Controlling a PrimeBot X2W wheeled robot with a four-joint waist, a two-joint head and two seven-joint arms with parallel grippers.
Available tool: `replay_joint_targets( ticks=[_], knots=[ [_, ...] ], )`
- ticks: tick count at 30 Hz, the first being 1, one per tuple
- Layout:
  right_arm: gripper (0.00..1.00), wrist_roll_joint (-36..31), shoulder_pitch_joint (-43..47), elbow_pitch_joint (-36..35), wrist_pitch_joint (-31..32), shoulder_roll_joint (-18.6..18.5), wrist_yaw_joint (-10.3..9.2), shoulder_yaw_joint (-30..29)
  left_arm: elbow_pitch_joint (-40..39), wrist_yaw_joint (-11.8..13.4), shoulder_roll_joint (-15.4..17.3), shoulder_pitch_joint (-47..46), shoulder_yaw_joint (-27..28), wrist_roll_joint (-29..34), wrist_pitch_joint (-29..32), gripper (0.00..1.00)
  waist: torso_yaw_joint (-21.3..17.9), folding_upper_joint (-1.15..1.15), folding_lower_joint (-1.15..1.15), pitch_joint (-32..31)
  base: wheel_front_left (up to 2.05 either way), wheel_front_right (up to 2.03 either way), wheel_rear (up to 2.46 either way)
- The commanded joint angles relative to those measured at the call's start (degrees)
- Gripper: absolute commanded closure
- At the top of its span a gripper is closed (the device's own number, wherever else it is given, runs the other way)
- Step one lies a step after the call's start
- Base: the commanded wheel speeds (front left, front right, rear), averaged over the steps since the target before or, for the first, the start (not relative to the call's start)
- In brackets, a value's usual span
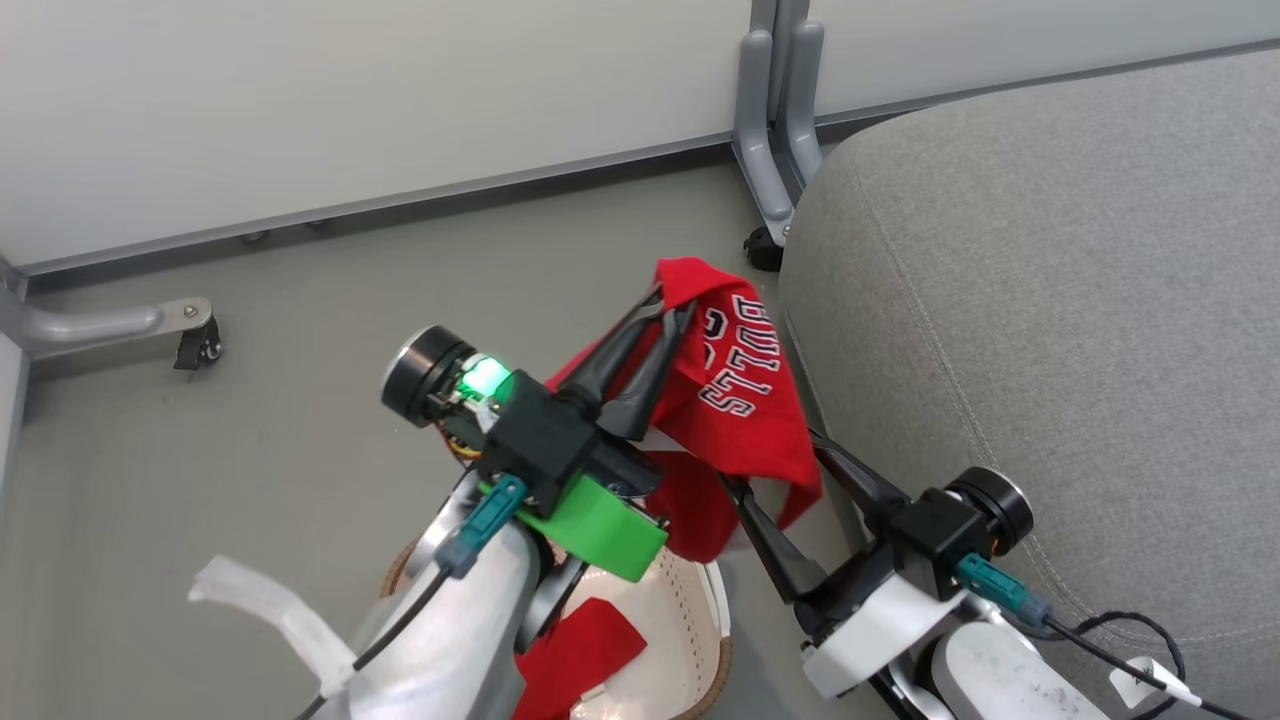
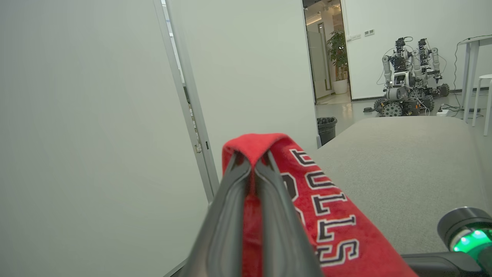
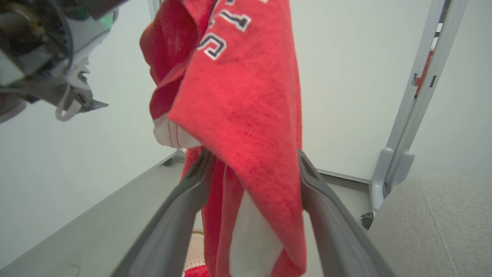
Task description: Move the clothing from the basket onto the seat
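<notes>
Pinching the top fold of a red knit "BULLS" basketball jersey [image 1: 745, 400], the left gripper [image 1: 672, 308] is clamped shut on the cloth. It holds the jersey hanging clear above the cream perforated plastic basket [image 1: 722, 660], where a second red piece [image 1: 580, 650] lies beneath its wrist. To its right, the right gripper [image 1: 775, 465] stands spread wide around the drooping white-panelled hem, apparently poised to steady it, with the large grey woven-fabric cushion seat [image 1: 1050, 300] just beyond.

Left gripper [image 1: 672, 305] is raised, fingers pressed together on the jersey [image 1: 745, 400], pointing up and to the right; its pale forearm [image 1: 470, 620] slants up beneath it; right gripper [image 1: 778, 468] sits lower, jaws spread wide, one finger either side of the hanging jersey.
</notes>
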Motion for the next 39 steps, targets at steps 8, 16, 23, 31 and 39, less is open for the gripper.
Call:
replay_joint_targets(
  ticks=[8, 16, 23, 31, 39],
  knots=[
    [1.0, -0.33, -0.78, 2.78, -0.2, 0.89, -0.04, -0.08, 4.53, 0.21, -0.24, -3.59, -3.34, -1.88, 3.61, 1.0, -0.26, 0.0, 0.0, 0.43, 0.0, 0.0, 0.0],
    [1.0, 0.19, 0.85, 2.86, -0.2, 0.99, -0.04, -1.1, 6.75, 0.54, -0.35, -3.04, -4.79, -4.8, 7.2, 1.0, -0.6, 0.0, 0.0, 0.42, 0.0, 0.0, 0.0],
    [1.0, 0.35, 0.81, 2.83, -0.2, 1.14, -0.04, -1.61, 7.13, 0.63, -0.35, -2.29, -5.12, -6.09, 8.26, 1.0, -0.84, 0.0, 0.0, 0.49, 0.0, 0.0, 0.0],
    [1.0, 0.53, 0.87, 2.82, -0.2, 1.27, -0.04, -2.47, 6.61, 1.33, 0.37, -1.77, -4.92, -7.64, 9.38, 0.0, -0.5, 0.0, 0.0, 0.39, 0.0, 0.0, 0.0],
    [1.0, 0.95, 1.58, 2.73, -0.2, 1.65, -0.04, -3.44, 6.06, 3.23, 1.19, -0.03, -3.83, -8.47, 8.43, 0.0, -0.36, 0.0, 0.0, 0.12, 0.0, 0.0, 0.0]
  ],
)
